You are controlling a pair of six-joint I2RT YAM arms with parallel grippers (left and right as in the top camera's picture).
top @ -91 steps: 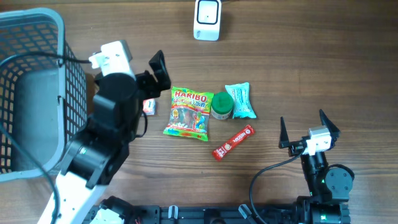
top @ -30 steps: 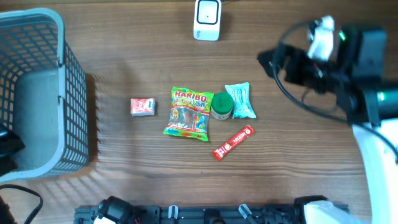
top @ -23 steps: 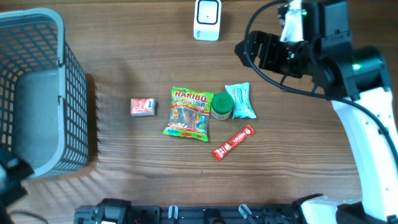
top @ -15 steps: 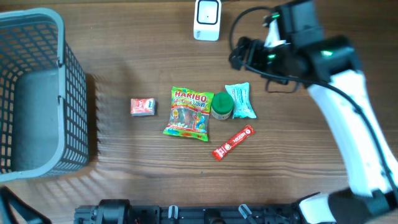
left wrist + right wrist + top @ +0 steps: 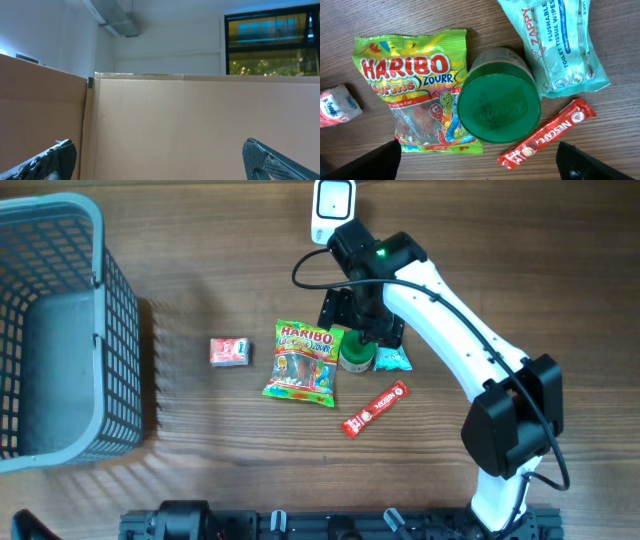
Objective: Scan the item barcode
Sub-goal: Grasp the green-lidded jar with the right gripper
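Barely begun: the right gripper [image 5: 480, 165], spread wide and empty, hovers above the round green-lidded jar [image 5: 499, 102]; pickup and scanning are left.

Seen from above, the right arm [image 5: 440, 310] covers the top of the tissue packet [image 5: 395, 360] and the upper edge of the green-lidded jar [image 5: 354, 356]. What lies beneath its wrist cannot be made out. The scanner [image 5: 331, 205] is clipped by the top edge, the basket [image 5: 118, 330] by the left. Print on the small red packet [image 5: 229, 351] is too small to read. Only the tips of the left fingers [image 5: 56, 156] show, cut by the bottom edge, and the right fingers [image 5: 377, 161] likewise.
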